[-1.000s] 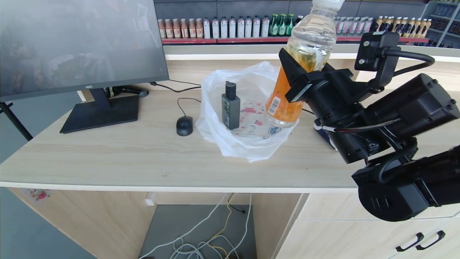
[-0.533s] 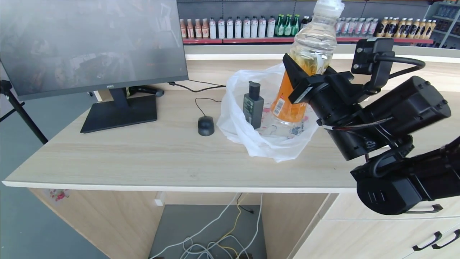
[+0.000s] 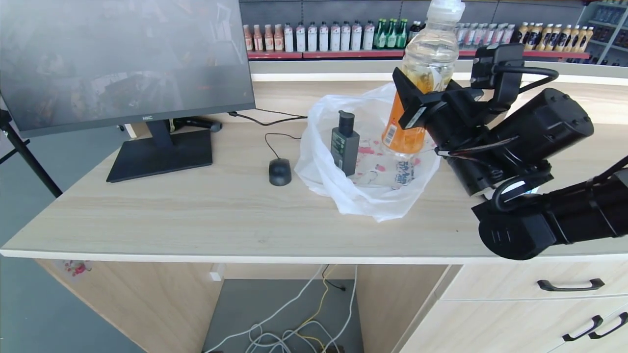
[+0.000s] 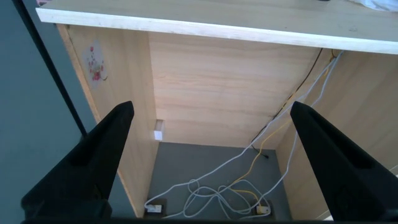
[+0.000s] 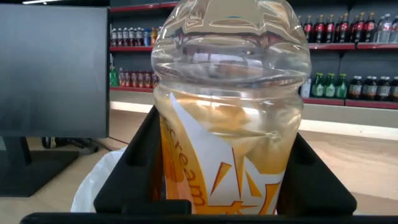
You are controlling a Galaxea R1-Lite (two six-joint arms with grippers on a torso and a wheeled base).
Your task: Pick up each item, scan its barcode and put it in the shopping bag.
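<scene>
Pressing from both sides, the right gripper (image 3: 425,94) is clamped on the orange drink bottle (image 3: 429,56); the right wrist view shows both black fingers tight against it. The head view adds more: the bottle leans a little, and its lower end is in the mouth of the white shopping bag (image 3: 353,202) on the desk (image 3: 196,211), near a dark pump bottle (image 3: 344,144) standing upright inside. The left wrist view gives the left gripper (image 4: 208,121), fingers wide apart and holding nothing, about level with the desk top.
</scene>
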